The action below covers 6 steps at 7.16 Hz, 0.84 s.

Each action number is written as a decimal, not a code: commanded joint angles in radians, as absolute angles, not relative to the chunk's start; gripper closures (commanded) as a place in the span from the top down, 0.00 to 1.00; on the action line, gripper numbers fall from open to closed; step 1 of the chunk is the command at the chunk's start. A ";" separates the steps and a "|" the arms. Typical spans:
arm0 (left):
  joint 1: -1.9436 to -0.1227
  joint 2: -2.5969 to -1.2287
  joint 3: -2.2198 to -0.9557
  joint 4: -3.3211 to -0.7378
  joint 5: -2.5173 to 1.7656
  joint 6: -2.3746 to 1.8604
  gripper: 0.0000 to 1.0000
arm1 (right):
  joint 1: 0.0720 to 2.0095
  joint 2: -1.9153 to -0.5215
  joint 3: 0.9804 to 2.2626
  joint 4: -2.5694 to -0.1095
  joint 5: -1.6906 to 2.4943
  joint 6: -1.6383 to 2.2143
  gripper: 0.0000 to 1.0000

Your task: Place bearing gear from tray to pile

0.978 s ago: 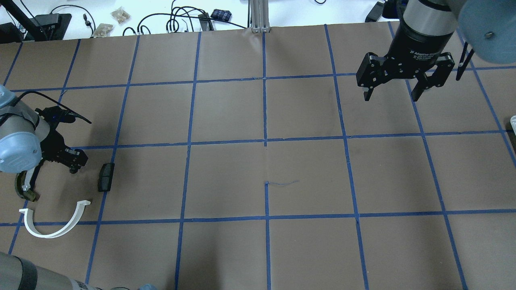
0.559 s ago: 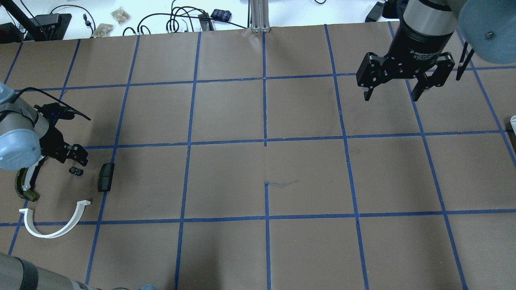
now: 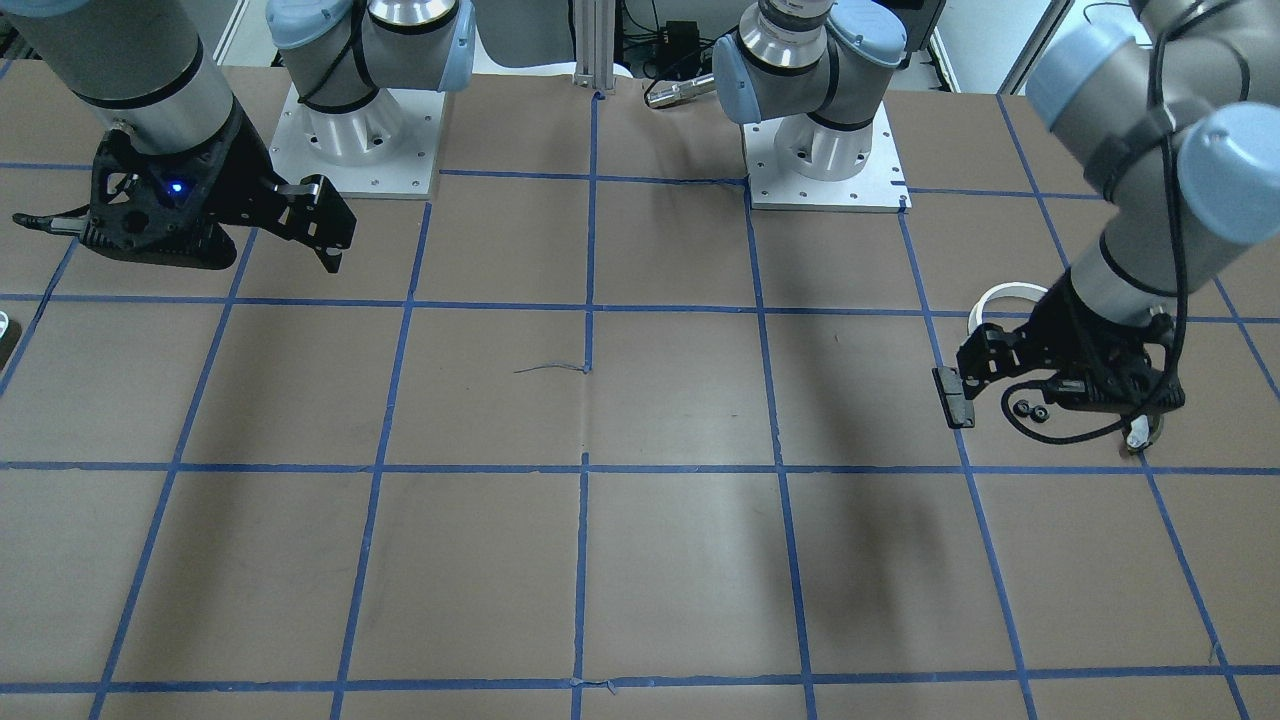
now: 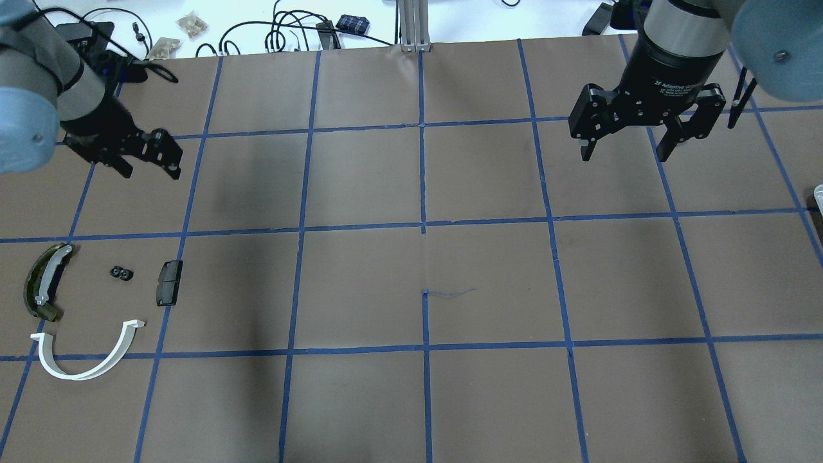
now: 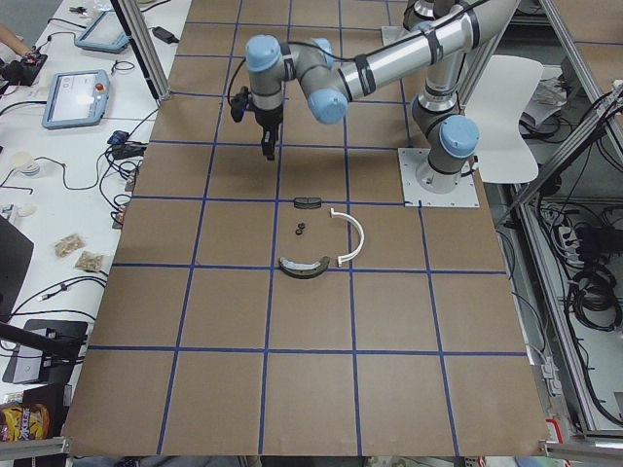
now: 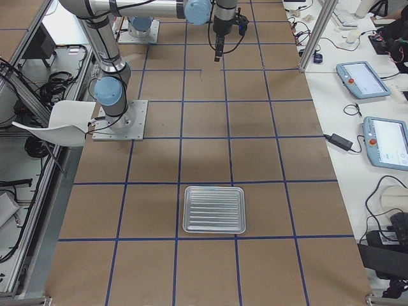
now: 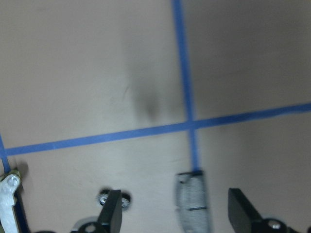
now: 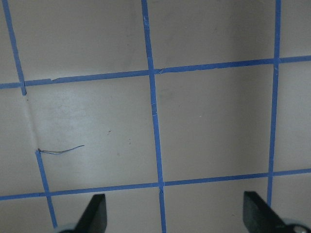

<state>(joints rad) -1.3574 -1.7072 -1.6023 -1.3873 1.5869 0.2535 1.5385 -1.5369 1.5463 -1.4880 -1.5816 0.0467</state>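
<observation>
The bearing gear (image 4: pixel 120 273), a small black double ring, lies on the paper inside the pile, between the olive-green shoe (image 4: pixel 44 283) and the dark grey block (image 4: pixel 170 282). The white half-ring arc (image 4: pixel 87 350) lies just nearer the robot. My left gripper (image 4: pixel 149 170) is open and empty, raised and further out on the table than the pile. Its wrist view shows the gear (image 7: pixel 112 198) and the block (image 7: pixel 194 201) below the open fingers. My right gripper (image 4: pixel 624 157) is open and empty, high over the far right. The metal tray (image 6: pixel 213 209) holds nothing.
Brown paper with a blue tape grid covers the table (image 4: pixel 424 289). Cables and small bags (image 4: pixel 193 24) lie beyond its far edge. The tray's rim (image 4: pixel 819 193) barely shows at the right edge of the overhead view.
My left gripper let go of the bearing gear among the pile parts, then rose and moved away toward the far side. The right gripper stayed still.
</observation>
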 commanded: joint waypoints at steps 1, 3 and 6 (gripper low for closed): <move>-1.610 -1.677 -1.348 -1.656 1.563 0.051 0.87 | 1.539 -1.537 1.546 -1.488 -1.579 0.048 1.00; -1.715 -1.625 -1.336 -1.723 1.571 -0.064 0.88 | 1.539 -1.537 1.540 -1.488 -1.566 0.046 1.00; -1.639 -1.591 -1.529 -1.529 1.572 -0.110 0.89 | 1.539 -1.545 1.542 -1.486 -1.568 0.040 1.00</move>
<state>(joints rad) -1.6821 -1.6100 -1.4644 -1.6185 1.5719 -0.0853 1.5386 -1.5425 1.5413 -1.4873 -1.5669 0.0416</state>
